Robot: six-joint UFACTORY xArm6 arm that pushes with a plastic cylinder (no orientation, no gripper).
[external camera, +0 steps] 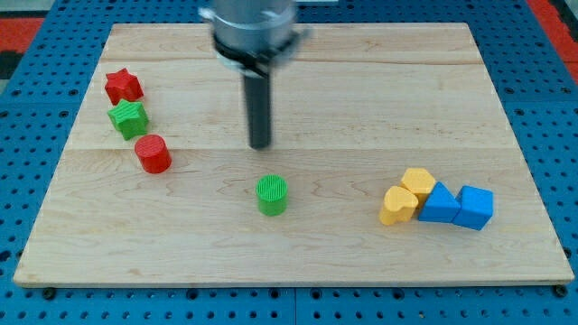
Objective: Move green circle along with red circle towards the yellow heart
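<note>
Arm [253, 27] blurred, cut off at top

Wooden board [298, 262], red circle [153, 153], green circle [271, 195], yellow heart [397, 206]

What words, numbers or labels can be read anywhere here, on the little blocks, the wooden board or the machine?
None: no text shows anywhere in the view.
The wooden board is bare wood.
The green circle, red circle and yellow heart carry no markings.
The dark rod ending in my tip bears no legible label; the blurred mount above it shows none.
</note>
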